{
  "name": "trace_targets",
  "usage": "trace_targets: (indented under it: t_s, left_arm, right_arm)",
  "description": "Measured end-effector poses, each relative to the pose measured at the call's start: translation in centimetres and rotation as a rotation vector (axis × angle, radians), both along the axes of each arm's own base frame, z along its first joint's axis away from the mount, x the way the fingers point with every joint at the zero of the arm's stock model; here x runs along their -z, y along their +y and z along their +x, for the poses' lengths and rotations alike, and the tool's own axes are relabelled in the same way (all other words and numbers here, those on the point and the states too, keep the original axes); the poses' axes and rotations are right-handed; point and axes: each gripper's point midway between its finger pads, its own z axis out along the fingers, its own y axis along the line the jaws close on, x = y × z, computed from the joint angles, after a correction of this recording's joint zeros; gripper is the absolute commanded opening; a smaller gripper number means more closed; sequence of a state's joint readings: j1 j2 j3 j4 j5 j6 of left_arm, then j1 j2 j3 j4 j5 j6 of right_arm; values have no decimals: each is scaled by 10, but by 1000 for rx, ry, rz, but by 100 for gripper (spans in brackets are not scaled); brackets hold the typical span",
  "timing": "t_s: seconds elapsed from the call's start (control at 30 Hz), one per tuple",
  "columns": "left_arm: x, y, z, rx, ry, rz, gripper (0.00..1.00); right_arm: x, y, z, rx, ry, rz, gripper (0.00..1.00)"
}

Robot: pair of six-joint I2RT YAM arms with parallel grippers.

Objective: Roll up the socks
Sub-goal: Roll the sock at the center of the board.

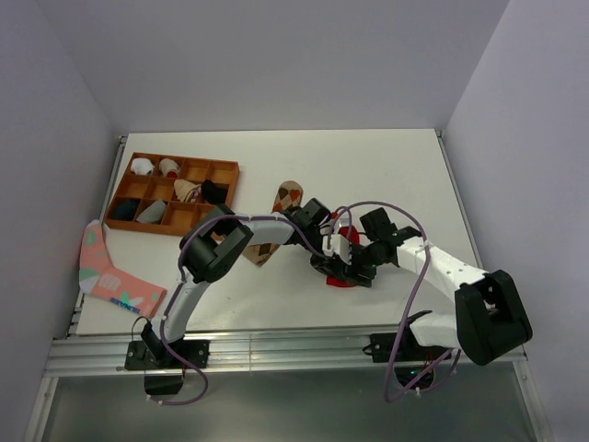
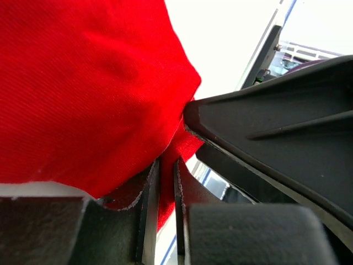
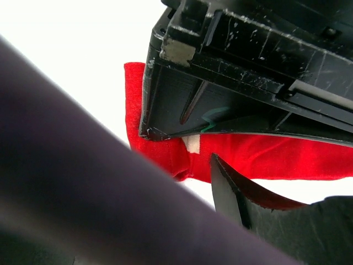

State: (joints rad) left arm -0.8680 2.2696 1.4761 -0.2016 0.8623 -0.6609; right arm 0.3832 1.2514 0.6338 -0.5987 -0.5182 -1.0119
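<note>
3 loose socks, 1 tray, 2 arms

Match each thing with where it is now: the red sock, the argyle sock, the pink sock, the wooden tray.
Things: 1 red sock; 2 argyle sock; 3 pink sock; 4 wooden tray.
Places: A far-left part of the table; B pinched in the left gripper; C at the table's left edge; D flat, mid-table.
Pairs: 1-B, 2-D, 3-C, 4-A.

White table (pale lilac walls)
</note>
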Motion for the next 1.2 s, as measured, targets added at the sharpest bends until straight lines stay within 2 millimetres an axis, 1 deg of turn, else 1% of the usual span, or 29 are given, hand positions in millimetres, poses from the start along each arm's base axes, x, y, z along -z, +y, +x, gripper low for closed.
trace_targets:
  t_s: [0.4, 0.57, 0.6, 0.63, 0.7, 0.77, 0.83, 0.93, 1.1, 1.2]
  left_arm:
    - [0, 0, -1, 4, 78, -11, 0]
    - [0, -1, 0, -8, 97, -15, 0]
    - [0, 0, 0, -13, 104, -17, 1]
    - [0, 0, 0, -20, 113, -21, 6]
    - [1, 0, 1, -36, 133, -28, 5]
    - [0, 1, 1, -56, 146, -36, 6]
    - [0, 2, 1, -83, 154, -44, 7]
    - [-1, 3, 2, -129, 163, -50, 9]
    - [-2, 6, 6, -213, 155, -43, 9]
    - [-3, 8, 10, -274, 148, -28, 7]
  right_arm:
    - [9, 0, -2, -27, 3, -50, 62]
    - [12, 1, -2, -34, 3, -66, 50]
    - [12, 1, -2, -33, 5, -67, 42]
    - [13, 1, -2, -31, 7, -70, 36]
    - [14, 1, -2, -28, 10, -74, 28]
    - [15, 0, -2, -26, 12, -78, 23]
    - [15, 1, -1, -25, 12, -78, 20]
    - [15, 2, -1, -23, 10, -74, 19]
    - [15, 5, 2, -18, 3, -63, 17]
    - [15, 6, 6, -14, 7, -62, 17]
